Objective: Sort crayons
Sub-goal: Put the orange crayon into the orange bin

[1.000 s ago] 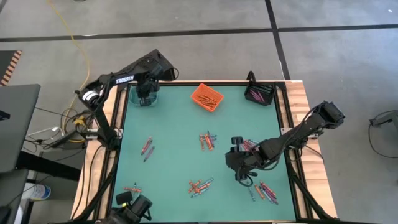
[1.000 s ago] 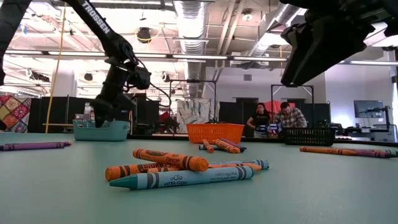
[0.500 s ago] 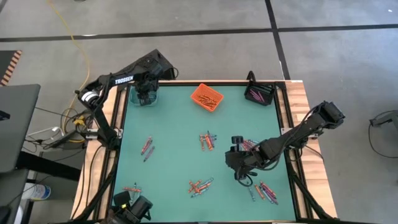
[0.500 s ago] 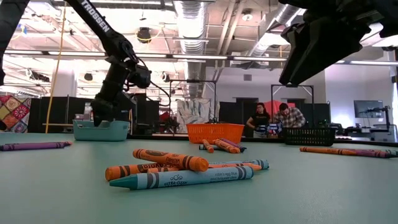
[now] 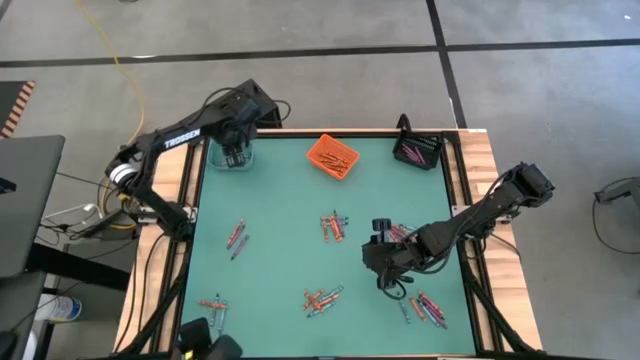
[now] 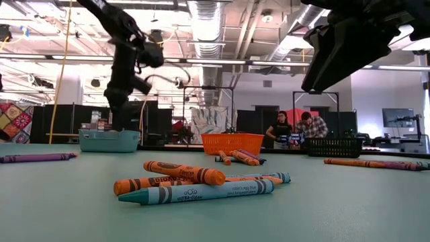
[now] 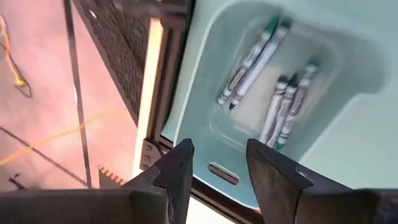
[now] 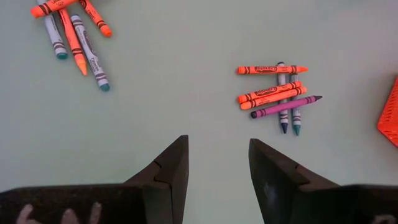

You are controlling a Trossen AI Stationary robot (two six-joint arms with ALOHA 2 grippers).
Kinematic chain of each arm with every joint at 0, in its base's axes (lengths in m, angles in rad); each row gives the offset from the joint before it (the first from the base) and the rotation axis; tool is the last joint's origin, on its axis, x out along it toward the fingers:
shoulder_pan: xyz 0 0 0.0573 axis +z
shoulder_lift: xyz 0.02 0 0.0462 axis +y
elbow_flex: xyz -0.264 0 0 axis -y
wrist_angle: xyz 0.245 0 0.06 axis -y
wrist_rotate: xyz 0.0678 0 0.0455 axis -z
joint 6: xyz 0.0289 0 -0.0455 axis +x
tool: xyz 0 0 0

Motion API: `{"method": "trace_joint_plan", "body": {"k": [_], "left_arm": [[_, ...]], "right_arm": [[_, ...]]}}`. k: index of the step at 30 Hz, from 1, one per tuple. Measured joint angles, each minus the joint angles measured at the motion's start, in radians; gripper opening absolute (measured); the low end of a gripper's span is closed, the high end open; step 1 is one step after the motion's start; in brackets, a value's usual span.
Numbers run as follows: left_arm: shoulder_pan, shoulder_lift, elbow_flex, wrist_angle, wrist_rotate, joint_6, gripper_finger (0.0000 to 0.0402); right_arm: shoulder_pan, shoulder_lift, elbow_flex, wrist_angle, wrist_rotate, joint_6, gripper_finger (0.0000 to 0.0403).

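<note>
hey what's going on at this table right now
Two robot arms are sorting crayons by colour into bins. The left tool hangs open and empty over the teal bin, which holds several blue-grey crayons. The right tool hovers open and empty above the mat between loose clusters. The orange bin and black bin hold crayons too, and many mixed crayons are still scattered.

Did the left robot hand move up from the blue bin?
Yes. The left gripper has risen: in the low view it now sits higher above the teal bin rim than before.
</note>
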Motion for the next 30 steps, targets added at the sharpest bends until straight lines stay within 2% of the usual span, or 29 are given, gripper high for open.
{"method": "trace_joint_plan", "body": {"k": [8, 16, 22, 30], "left_arm": [[-0.114, -0.142, 0.0, -0.009, 0.069, -0.087, 0.0139], [-0.3, -0.232, 0.0, -0.046, 0.105, -0.198, 0.0139], [-0.478, -0.244, 0.0, -0.11, 0.128, -0.32, 0.0139], [-0.772, -0.243, 0.0, -0.161, 0.159, -0.523, 0.0139]], "right_arm": [[-0.003, 0.0, 0.0, 0.0, 0.0, 0.003, 0.0159], [-0.003, 0.0, 0.0, 0.001, 0.0, 0.003, 0.0159], [-0.005, 0.0, 0.0, 0.001, 0.0, 0.002, 0.0159], [-0.037, 0.0, 0.0, 0.001, 0.0, -0.019, 0.0159]]}}
